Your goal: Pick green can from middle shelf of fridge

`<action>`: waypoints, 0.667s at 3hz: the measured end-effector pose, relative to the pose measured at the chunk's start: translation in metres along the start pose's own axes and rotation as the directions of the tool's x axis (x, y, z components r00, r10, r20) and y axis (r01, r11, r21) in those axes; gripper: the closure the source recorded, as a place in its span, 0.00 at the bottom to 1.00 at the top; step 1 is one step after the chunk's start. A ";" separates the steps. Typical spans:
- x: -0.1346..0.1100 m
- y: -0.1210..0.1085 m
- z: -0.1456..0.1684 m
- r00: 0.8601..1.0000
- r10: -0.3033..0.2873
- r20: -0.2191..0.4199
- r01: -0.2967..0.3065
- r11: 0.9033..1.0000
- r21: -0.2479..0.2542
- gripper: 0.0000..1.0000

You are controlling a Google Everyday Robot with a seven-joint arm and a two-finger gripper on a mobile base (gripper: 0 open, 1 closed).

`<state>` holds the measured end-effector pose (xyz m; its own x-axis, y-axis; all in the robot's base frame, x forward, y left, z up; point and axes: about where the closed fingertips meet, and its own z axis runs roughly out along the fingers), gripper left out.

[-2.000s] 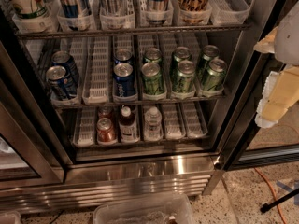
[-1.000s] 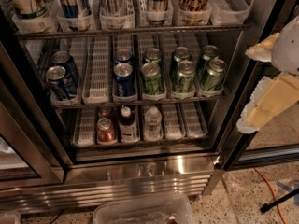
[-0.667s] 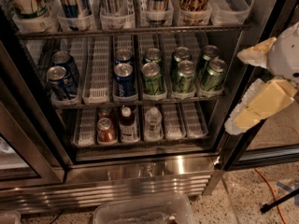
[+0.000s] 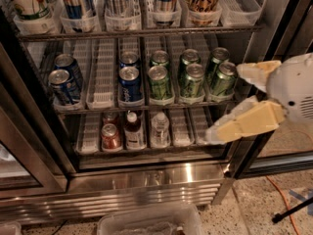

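Note:
The fridge (image 4: 146, 186) stands open in the camera view. Its middle shelf (image 4: 103, 105) carries white lane trays. Several green cans stand there in three lanes: front ones (image 4: 160, 82), (image 4: 191, 80), (image 4: 224, 78), with more behind them (image 4: 189, 58). Blue cans (image 4: 129, 82) stand to their left. My gripper (image 4: 225, 103) is at the right, just in front of the shelf's right end. It is open and empty, with one cream finger (image 4: 257, 71) beside the rightmost green can and the other (image 4: 247, 123) lower, over the shelf below.
The top shelf holds tall cans in trays (image 4: 117, 4). The lower shelf holds a red can (image 4: 110, 136) and small bottles (image 4: 160, 128). A clear plastic bin (image 4: 146, 223) sits on the floor below. An orange cable (image 4: 282, 199) runs at the right. A dark door frame (image 4: 293, 13) stands right of the opening.
My gripper has come in from the right edge, moving left and a little down toward the right end of the middle shelf. The cans have not moved.

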<state>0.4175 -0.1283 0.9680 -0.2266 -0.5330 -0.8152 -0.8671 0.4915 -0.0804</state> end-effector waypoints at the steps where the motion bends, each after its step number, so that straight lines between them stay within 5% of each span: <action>1: -0.019 0.020 0.012 0.988 0.017 0.153 -0.014 1.000 -0.021 0.00; 2: -0.042 0.027 0.009 0.972 0.035 0.231 -0.026 0.999 -0.042 0.00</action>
<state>0.4078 -0.0866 0.9951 -0.1477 -0.3421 -0.9280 -0.8787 0.4760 -0.0356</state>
